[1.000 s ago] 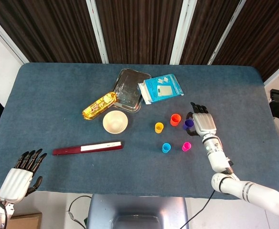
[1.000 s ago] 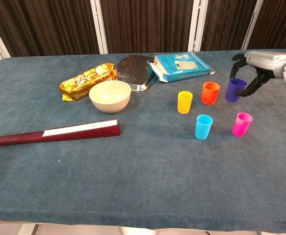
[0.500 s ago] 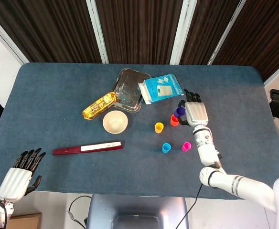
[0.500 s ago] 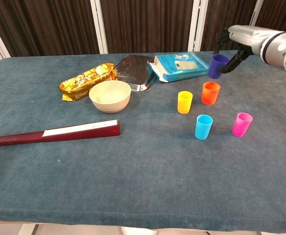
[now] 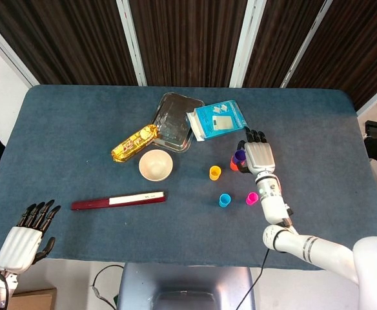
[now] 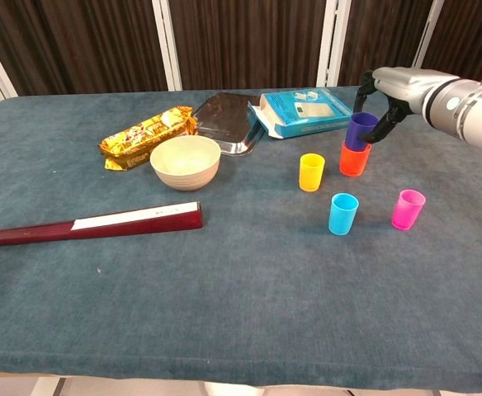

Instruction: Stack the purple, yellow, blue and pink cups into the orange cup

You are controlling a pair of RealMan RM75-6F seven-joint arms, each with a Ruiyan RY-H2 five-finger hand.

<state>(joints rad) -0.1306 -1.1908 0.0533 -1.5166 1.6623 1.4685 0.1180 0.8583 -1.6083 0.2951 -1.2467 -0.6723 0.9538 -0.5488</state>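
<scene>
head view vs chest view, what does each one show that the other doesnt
Only the head view shows the left robot hand, fingers spread and empty, off the table's near-left corner. Only the chest view shows from the side that the purple cup sits partly in the orange cup, its upper half sticking out. Both show the right robot hand holding the purple cup, with the yellow cup, blue cup and pink cup standing separately.
</scene>
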